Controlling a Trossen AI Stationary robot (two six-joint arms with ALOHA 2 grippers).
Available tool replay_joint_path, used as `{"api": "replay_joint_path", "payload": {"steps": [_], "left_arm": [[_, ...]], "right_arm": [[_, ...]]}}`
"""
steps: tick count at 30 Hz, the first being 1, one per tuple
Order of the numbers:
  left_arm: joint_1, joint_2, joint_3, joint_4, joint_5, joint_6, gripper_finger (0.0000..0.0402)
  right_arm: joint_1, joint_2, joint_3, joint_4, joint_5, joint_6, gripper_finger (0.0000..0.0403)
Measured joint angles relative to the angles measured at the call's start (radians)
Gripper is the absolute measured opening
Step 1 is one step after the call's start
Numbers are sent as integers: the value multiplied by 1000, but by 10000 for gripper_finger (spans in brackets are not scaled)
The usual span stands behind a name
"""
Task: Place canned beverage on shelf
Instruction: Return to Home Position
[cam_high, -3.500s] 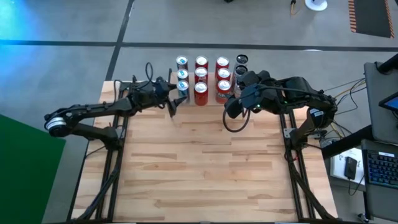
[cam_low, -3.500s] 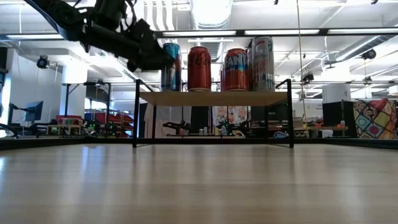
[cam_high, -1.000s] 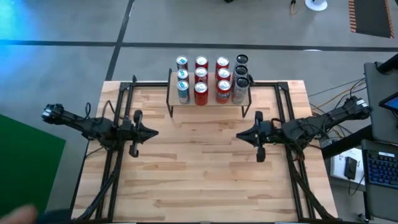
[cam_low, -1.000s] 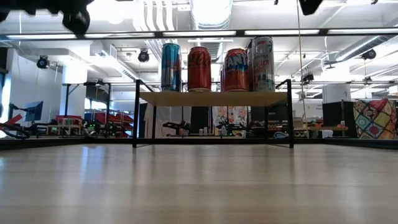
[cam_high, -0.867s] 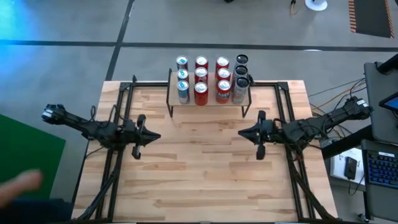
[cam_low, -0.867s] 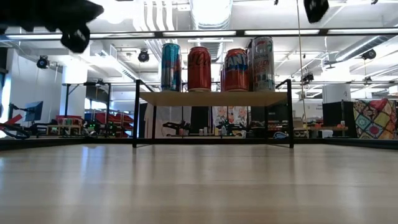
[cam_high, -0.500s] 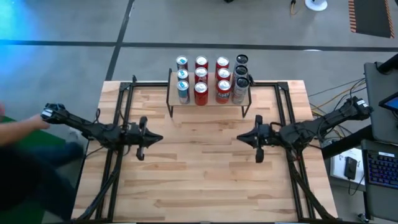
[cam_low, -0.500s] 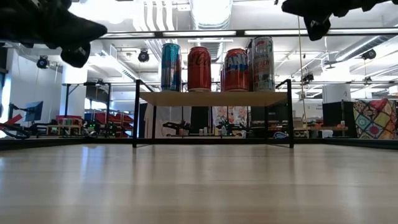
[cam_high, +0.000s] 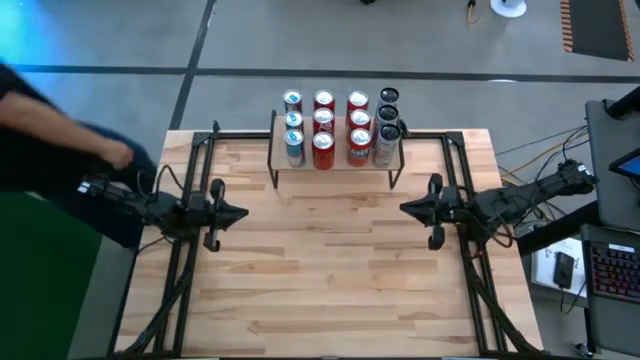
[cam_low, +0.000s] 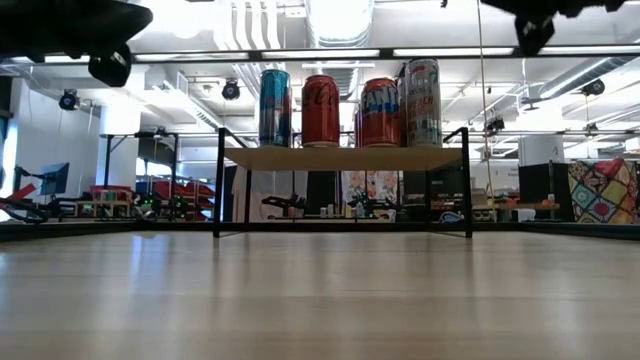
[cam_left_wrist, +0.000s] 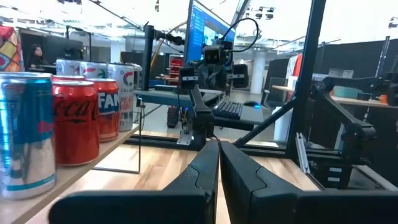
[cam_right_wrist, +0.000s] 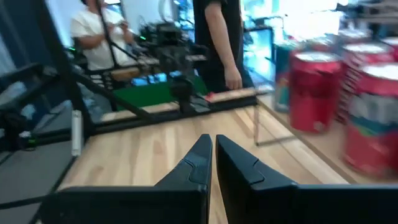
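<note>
The shelf (cam_low: 340, 158) stands at the middle of the table's far edge on thin black legs. Several beverage cans (cam_high: 323, 125) stand upright on its plank in rows: blue-and-silver ones on the left, red ones (cam_low: 320, 110) in the middle, silver and dark ones on the right. My left gripper (cam_high: 243, 212) hangs shut and empty above the table's left side, pointing toward the middle. My right gripper (cam_high: 403, 208) hangs shut and empty above the right side, facing it. Both sets of fingers meet in the wrist views (cam_left_wrist: 217, 144) (cam_right_wrist: 213, 138).
A person (cam_high: 60, 130) in dark clothes leans in at the table's left edge, beside my left arm. Black frame rails (cam_high: 192, 180) run along both sides of the slatted wooden tabletop (cam_high: 320, 270). A desk with a keyboard (cam_high: 610, 265) stands off to the right.
My right gripper has drawn back toward the table's right edge and sunk, and is now shut. My left gripper has drawn back slightly toward the left edge, also shut. A person has come in at the table's left edge. The cans and shelf have not moved.
</note>
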Motion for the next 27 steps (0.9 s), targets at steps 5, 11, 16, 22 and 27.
{"api": "replay_joint_path", "payload": {"steps": [5, 11, 16, 22, 27], "left_arm": [[0, -99, 0, -112, 1, -9, 0], [0, -178, 0, -222, 2, -9, 0], [0, -221, 8, -232, 1, 13, 0], [0, -219, 28, -348, 2, 24, 0], [0, -219, 15, -350, 2, -1, 0]], "right_arm": [[0, -74, -9, -101, 13, 39, 12], [0, -102, -55, -101, 10, 32, 12], [0, -137, -106, -101, 10, 45, 12], [0, -238, -167, -94, 9, 57, 12], [0, -359, -211, -93, 9, 22, 12]]}}
